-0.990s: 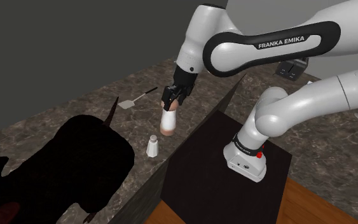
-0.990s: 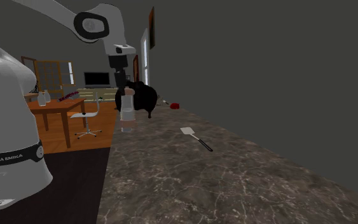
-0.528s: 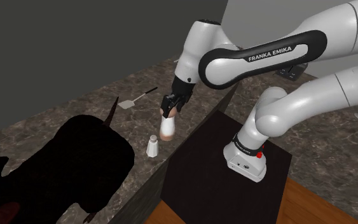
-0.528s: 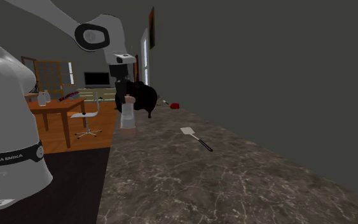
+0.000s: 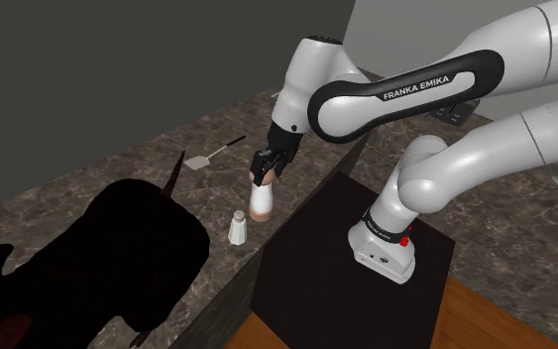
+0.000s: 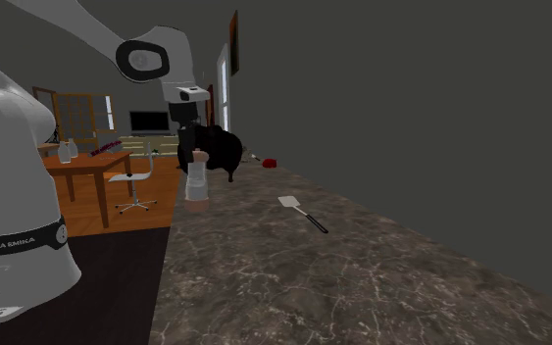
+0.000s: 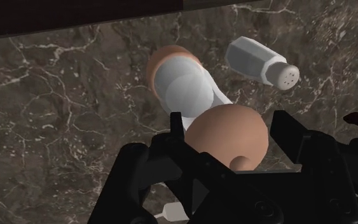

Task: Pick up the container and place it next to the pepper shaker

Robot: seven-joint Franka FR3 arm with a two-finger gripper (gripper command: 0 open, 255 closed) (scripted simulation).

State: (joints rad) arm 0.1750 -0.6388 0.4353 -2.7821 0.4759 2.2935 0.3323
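Nearest, a small white faceted pepper shaker (image 5: 238,228) stands upright on the dark veined marble counter (image 5: 118,174), with a big black area (image 5: 98,268) on the shoulder view's left. Just beyond, the all-black gripper (image 5: 267,164) has its fingers clamped on the tan cap of the white cylindrical container (image 5: 261,201), which is upright beside the shaker. Farther back lies a white spatula (image 5: 207,154). The white arm (image 5: 405,94) reads "FRANKA EMIKA".

Bare table (image 5: 219,184) lies open between the container (image 5: 261,203) and the spatula (image 5: 210,153) (well apart). The pepper shaker (image 5: 237,228) stands just beside the container; a big black shape (image 5: 118,263) blocks the table beyond it.
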